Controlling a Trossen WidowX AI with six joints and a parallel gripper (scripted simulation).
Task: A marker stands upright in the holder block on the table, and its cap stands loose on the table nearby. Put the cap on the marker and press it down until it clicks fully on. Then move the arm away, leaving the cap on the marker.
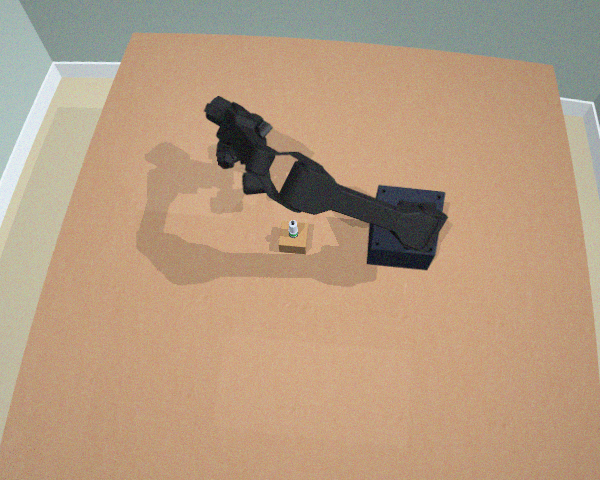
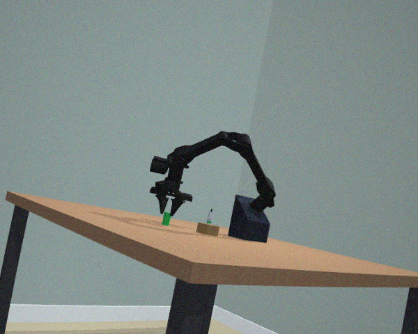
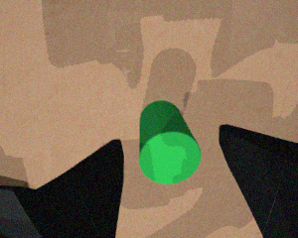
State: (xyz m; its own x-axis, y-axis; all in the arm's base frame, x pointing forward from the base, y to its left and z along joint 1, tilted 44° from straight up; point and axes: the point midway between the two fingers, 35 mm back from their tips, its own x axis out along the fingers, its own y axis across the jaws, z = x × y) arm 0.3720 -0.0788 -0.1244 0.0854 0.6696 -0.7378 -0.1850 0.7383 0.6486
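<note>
The green cap [image 2: 166, 219] [image 3: 170, 158] stands upright on the table; in the top view the arm hides it. My gripper [image 2: 167, 213] [image 3: 171, 141] is open and empty, pointing down just above the cap. In the wrist view the cap shows between the two dark fingers, with a gap on each side. The white marker [image 1: 292, 227] [image 2: 210, 216] stands upright in the tan holder block [image 1: 292, 248] [image 2: 207, 229], with its dark tip up and a green band low down. The block stands between the cap and the arm's base.
The dark blue base block [image 1: 401, 258] [image 2: 248, 229] of the arm stands on the table [image 1: 310, 372] [image 2: 137, 239], beyond the holder block from the cap. The arm arches high from it to the gripper. The arm's shadow falls around the cap and holder block.
</note>
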